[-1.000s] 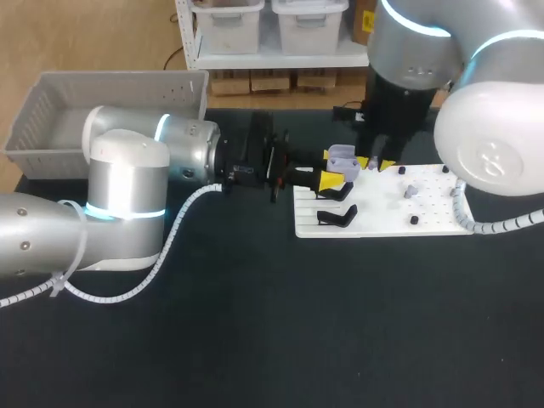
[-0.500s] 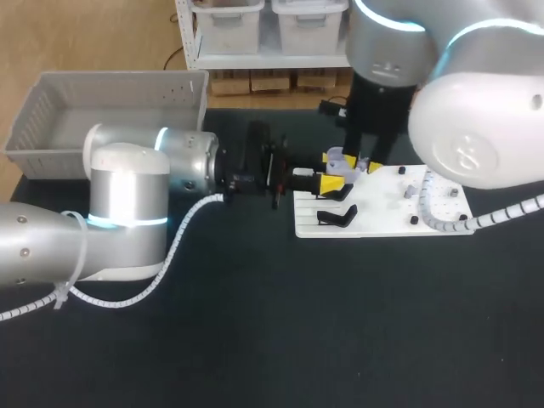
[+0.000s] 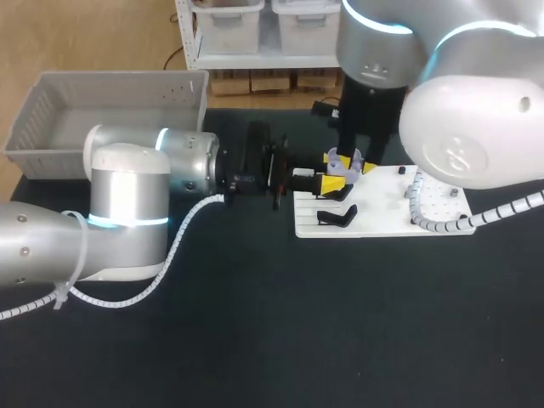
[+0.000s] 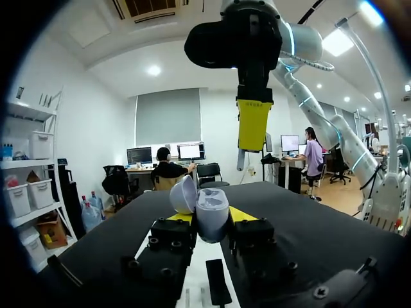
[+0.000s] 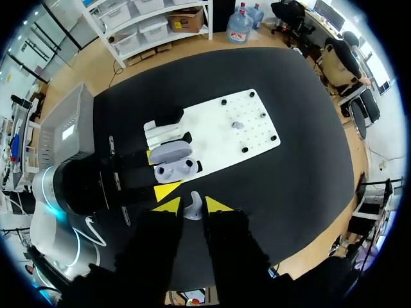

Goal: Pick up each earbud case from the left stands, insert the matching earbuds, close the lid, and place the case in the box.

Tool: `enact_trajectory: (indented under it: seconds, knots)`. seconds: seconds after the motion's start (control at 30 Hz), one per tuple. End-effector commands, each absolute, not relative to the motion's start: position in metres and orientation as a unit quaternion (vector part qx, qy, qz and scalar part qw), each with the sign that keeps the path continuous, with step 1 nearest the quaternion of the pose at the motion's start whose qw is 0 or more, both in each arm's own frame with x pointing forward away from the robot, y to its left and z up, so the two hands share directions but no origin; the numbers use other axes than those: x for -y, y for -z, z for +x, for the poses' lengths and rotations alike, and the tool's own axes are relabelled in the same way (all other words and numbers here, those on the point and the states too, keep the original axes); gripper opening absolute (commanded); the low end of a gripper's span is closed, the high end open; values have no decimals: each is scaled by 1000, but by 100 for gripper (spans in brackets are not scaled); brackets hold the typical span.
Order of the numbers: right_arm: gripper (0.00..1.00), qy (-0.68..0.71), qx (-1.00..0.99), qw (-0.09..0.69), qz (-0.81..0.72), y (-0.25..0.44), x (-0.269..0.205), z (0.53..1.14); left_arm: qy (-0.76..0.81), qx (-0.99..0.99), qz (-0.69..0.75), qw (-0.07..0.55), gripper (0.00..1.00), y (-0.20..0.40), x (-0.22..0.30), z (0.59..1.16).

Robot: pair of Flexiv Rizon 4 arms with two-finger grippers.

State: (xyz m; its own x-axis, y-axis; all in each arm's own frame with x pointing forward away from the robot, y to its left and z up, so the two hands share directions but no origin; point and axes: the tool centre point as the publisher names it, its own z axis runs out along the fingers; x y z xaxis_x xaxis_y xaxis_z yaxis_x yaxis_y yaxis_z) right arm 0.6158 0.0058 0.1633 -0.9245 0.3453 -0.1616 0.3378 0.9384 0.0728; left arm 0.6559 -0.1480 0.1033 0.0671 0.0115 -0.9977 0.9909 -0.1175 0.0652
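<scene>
While left jaws clamp case upright, lid open, right jaws pinch earbud above.

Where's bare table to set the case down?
Bare table between the white board and the near edge, right of the left arm. Crowded at the board's left end: left gripper holds the case, right gripper above it with an earbud.

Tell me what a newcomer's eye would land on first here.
The open lavender earbud case, clamped in the left gripper over the white board's left end. Right above it hangs the right gripper, pinching a small earbud between its yellow tips. The grey box sits at the table's far left corner.
</scene>
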Motion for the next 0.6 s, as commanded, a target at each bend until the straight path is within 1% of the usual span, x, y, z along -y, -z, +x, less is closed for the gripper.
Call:
enact_trajectory:
  seconds: [0.03,0.23,0.6]
  knots:
    - [0,15,-974,91,205,-163,-5,619,506,-457,548,485,0,-103,148,654]
    - [0,16,-958,106,266,-166,-12,625,506,-457,548,485,0,-103,148,654]
    - [0,32,-947,86,307,-161,-14,632,506,-457,548,485,0,-103,148,654]
